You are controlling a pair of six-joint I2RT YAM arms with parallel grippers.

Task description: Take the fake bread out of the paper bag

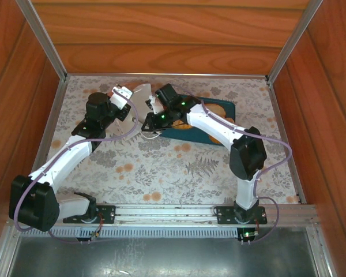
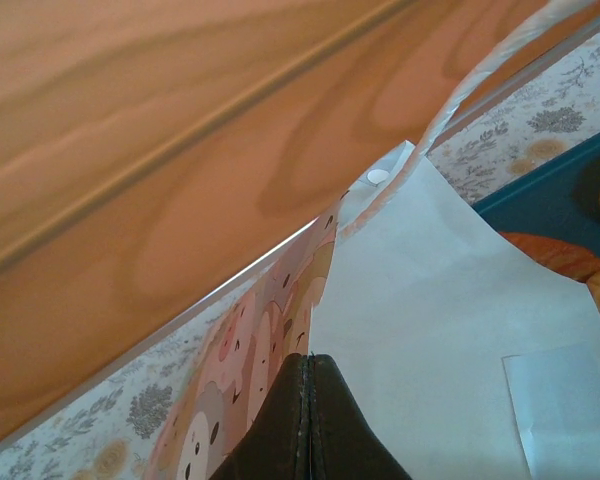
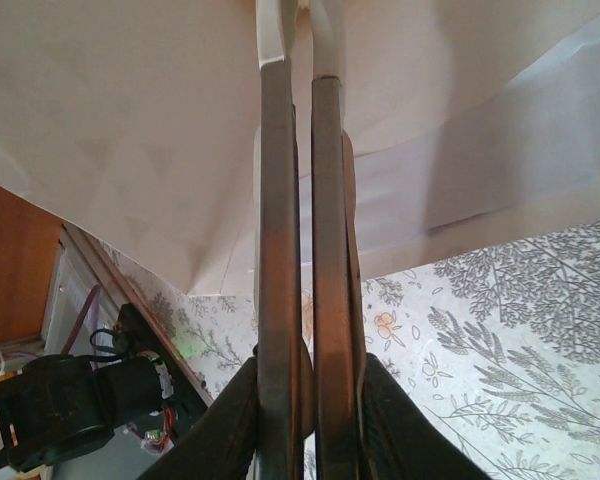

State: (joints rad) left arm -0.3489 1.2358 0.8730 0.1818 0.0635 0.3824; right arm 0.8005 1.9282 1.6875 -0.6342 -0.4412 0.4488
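Fingers (image 2: 275, 430) of our left gripper (image 2: 307, 365) are pressed tight together at the bottom of the left wrist view. They pinch the edge of the paper bag (image 2: 430, 300). The bag rises from them toward the middle of the frame. Its plain white side is on the right and a pink side with little faces is on the left. A thin white loop handle (image 2: 480, 70) runs up to the top right corner.

Our right gripper (image 3: 298, 30) holds a pair of tongs. Their two long arms stand up the middle of the right wrist view with just a thin slit between them. Their tips push into the bag's white paper at the top of the frame. We cannot tell if any paper is caught in the slit.

From above, the bag sits in the upper middle of the frame, right between the two grippers. The teal tray (image 1: 233, 108) lies just to the right of the bag. The fake bread (image 1: 216, 108) rests on that tray, partly hidden under the right arm. We cannot see inside the bag.

Under it all is a tablecloth (image 1: 161, 167) with grey leaves and orange flowers. Brown wooden walls (image 1: 161, 34) stand around the table.
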